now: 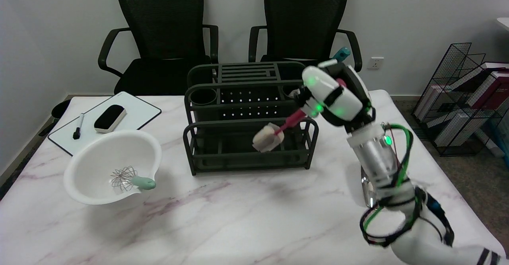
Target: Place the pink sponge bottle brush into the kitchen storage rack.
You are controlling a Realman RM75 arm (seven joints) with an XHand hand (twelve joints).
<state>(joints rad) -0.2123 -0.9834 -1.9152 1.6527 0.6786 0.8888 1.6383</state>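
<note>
The marble counter [246, 217] carries a dark kitchen storage rack [248, 117] at its middle. Over the rack's right end hangs the right hand [332, 94], grasping the pink sponge bottle brush [278, 131] by its handle. The brush's long axis slants down and leftward from the hand, so the sponge head sits lowest, just above the rack's front compartment. The coming move likely turns on raising the brush higher and leftward, over the rack.

White-and-black robot hand [332, 96] with green lights, silver wrist, green, red and black cables
</note>
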